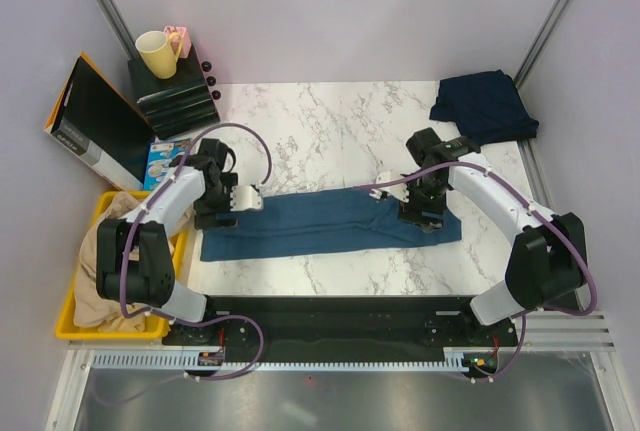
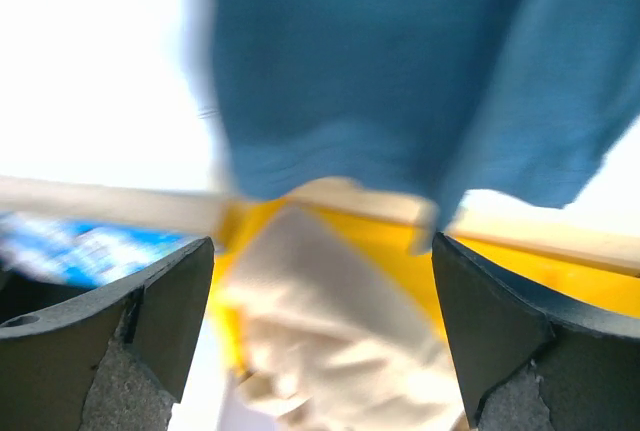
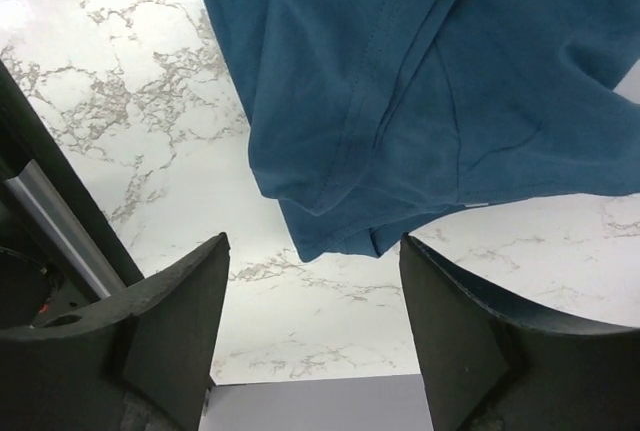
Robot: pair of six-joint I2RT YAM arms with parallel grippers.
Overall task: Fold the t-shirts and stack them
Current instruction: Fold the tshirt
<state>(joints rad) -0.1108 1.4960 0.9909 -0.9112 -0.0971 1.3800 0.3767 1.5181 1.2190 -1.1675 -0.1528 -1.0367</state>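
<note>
One camera looks down from above. The others sit close behind the left claw and the right claw. All see the blue shirt ahead.

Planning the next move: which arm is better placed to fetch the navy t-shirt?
Likely the right. The navy t-shirt lies at the far right corner of the table, beyond the closing right gripper; the left gripper is at the left end of the blue t-shirt.

A yellow mug tops black trays; beige cloth fills a yellow bin.
</note>
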